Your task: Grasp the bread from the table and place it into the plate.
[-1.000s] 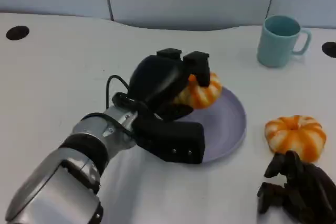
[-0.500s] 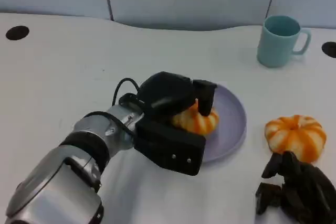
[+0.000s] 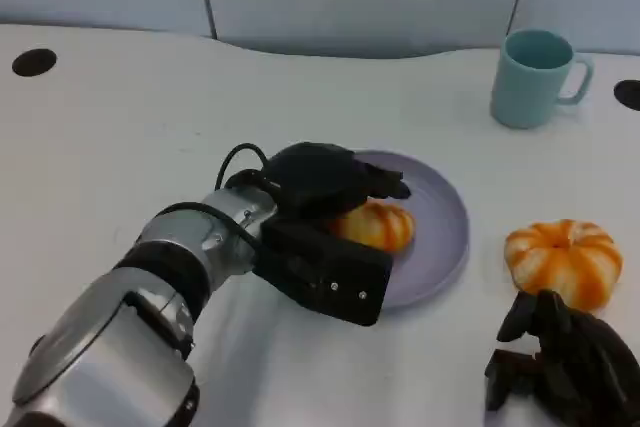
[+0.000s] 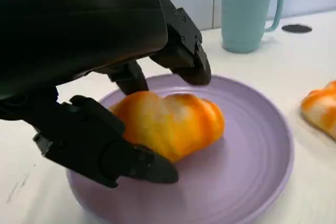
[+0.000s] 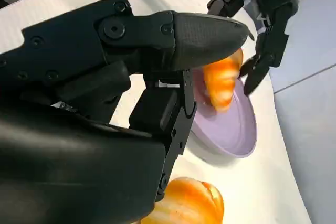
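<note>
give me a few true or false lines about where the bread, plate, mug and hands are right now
1. One bread lies on the purple plate. True.
2. The left hand is over the plate, its fingers spread around that bread. True.
3. The teal mug stands on the plate. False: it stands on the table, apart from the plate, toward the far right.
4. The right hand holds the second bread. False: that bread lies on the table beside the plate, and the right hand rests near it with nothing in it.
5. The mug lies tipped on its side. False: it stands upright.
</note>
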Motion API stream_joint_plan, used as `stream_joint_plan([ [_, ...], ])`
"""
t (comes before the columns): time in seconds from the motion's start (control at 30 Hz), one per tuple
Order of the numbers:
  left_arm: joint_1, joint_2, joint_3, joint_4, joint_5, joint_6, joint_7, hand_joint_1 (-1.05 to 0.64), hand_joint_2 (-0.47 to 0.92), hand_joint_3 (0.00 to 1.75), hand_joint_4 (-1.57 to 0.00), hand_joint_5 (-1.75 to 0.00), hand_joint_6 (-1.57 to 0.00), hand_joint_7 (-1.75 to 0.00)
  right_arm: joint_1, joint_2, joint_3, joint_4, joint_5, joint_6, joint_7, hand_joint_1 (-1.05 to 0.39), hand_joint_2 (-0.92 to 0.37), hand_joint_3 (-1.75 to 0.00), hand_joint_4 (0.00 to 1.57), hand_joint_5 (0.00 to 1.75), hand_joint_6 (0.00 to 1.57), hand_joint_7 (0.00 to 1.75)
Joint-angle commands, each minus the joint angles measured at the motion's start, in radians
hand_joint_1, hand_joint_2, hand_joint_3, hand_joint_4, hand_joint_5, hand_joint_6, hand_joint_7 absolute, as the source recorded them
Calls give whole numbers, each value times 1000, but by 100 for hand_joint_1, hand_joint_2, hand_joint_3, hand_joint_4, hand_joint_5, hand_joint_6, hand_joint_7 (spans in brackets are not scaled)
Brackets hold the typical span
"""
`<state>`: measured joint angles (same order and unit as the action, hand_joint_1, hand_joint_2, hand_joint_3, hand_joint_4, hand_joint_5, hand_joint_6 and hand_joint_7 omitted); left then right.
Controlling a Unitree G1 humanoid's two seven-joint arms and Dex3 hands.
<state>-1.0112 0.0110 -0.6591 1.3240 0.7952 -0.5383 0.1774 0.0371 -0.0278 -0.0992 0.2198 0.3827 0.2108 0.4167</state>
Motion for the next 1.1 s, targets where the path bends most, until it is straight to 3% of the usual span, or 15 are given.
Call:
stream_joint_plan([
  [0.03,-33,15,-11,-4,7,17,-13,-78,92,27,0,-5,-4,-1,14,-11,0,29,-7,5,10,-46,-92,-53,127,117,115,108],
  [0.2,-31,28,9,-8,-16,7,-21,-85,92,30,0,0,-3,-1,15,-8,-3,18,-6,22,-9,-44,-92,-52,128,119,114,111],
  [0.43,32,74,165,-41,-191,-105,-106,-87,92,31,-4,-2,-8,-3,6,-13,-5,27,-10,20,-8,-46,-92,-50,129,117,116,110],
  [0.63,128,100,378,-77,-469,-195,-363,-87,92,33,-4,-3,-6,-3,-3,-5,-19,33,8,36,-16,-45,-92,-47,130,116,118,108],
  [0.8,256,62,574,-148,-747,-217,-578,-82,92,32,-14,-9,-8,-3,-8,-10,-16,45,2,23,-7,-45,-92,-48,130,117,117,109],
  [1.0,474,-58,765,-386,-1092,-40,-726,-70,92,28,-47,-28,-29,-10,-6,-11,-12,41,-4,14,-3,-45,-92,-50,129,117,116,110],
  [1.03,517,-80,787,-446,-1149,22,-738,-66,92,28,-49,-38,-33,-9,-6,-11,-12,41,-4,11,-1,-46,-92,-49,129,117,116,110],
  [1.1,591,-107,812,-565,-1230,148,-742,-61,92,29,-44,-75,-43,-6,-5,-8,-14,42,-1,6,0,-46,-92,-47,129,116,117,109],
])
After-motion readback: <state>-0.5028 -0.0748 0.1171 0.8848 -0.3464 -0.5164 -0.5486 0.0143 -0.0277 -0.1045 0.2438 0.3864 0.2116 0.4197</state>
